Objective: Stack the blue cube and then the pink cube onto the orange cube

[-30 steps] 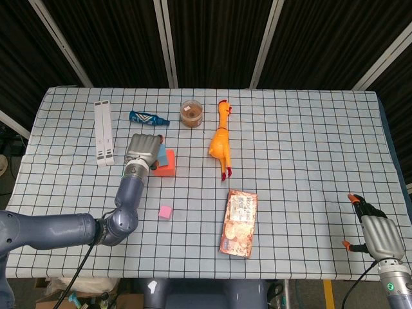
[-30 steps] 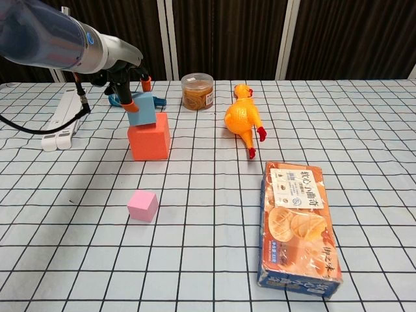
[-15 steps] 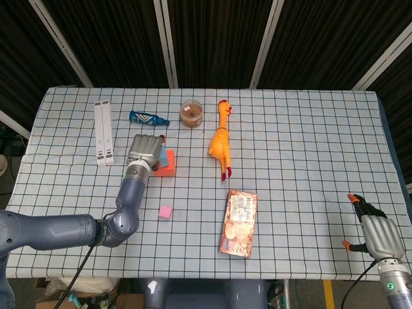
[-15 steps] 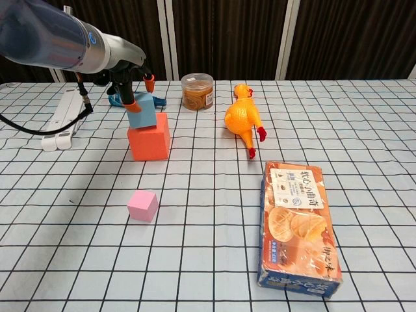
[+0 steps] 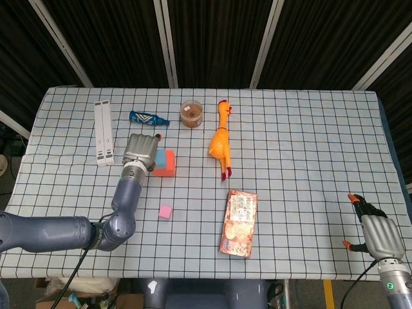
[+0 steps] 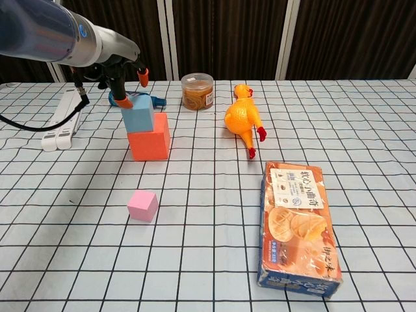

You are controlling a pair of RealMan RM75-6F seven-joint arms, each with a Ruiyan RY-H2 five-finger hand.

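Note:
The blue cube (image 6: 138, 117) sits level on the left part of the orange cube (image 6: 149, 144) at the table's back left. My left hand (image 6: 125, 78) hovers just above and left of it, with one orange fingertip (image 6: 142, 73) lifted clear and another (image 6: 116, 101) by the cube's upper left corner. In the head view the left hand (image 5: 141, 149) hides most of the blue cube (image 5: 158, 156), beside the orange cube (image 5: 167, 165). The pink cube (image 6: 143, 205) lies alone on the cloth, nearer the front. My right hand (image 5: 380, 235) rests at the front right, holding nothing.
A snack box (image 6: 299, 227) lies front centre-right. A rubber chicken (image 6: 242, 120) and a round jar (image 6: 197, 91) are right of the stack. A blue bottle (image 5: 148, 118) and a white bar (image 5: 103, 132) lie behind and left of it.
The blue cube went from tilted in my left hand to level on the orange cube. The hand's fingers have spread and lifted up and left. The right hand has not moved.

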